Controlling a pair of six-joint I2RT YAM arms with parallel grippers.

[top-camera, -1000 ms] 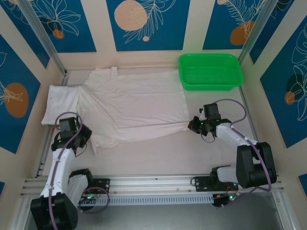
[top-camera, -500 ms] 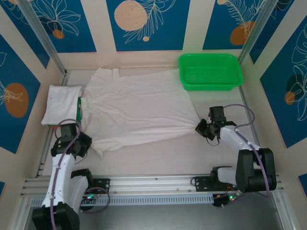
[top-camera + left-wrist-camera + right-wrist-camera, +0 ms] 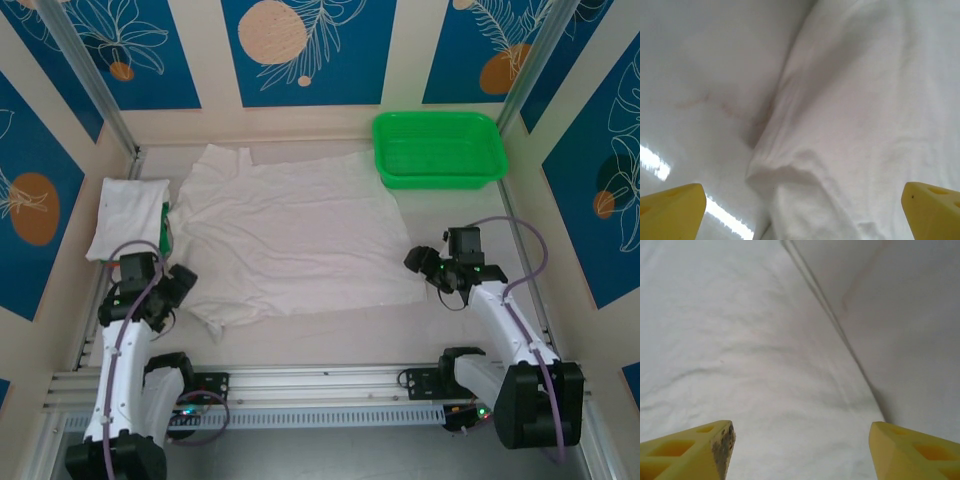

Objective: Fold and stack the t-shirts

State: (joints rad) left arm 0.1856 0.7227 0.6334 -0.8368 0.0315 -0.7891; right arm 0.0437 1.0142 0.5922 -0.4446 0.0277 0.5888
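Left gripper [image 3: 185, 285], right gripper [image 3: 416, 262] jaws apart, flat t-shirt [image 3: 290, 235] between.

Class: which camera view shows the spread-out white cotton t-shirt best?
The top external view: the spread-out white cotton t-shirt lies whole there, sleeves and hem visible. The left wrist view catches a rumpled edge; the right wrist view a flat stretch and straight edge.

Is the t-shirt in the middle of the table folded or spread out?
Spread out: the t-shirt lies opened wide, a sleeve sticking out at its far left, only its near left corner bunched.
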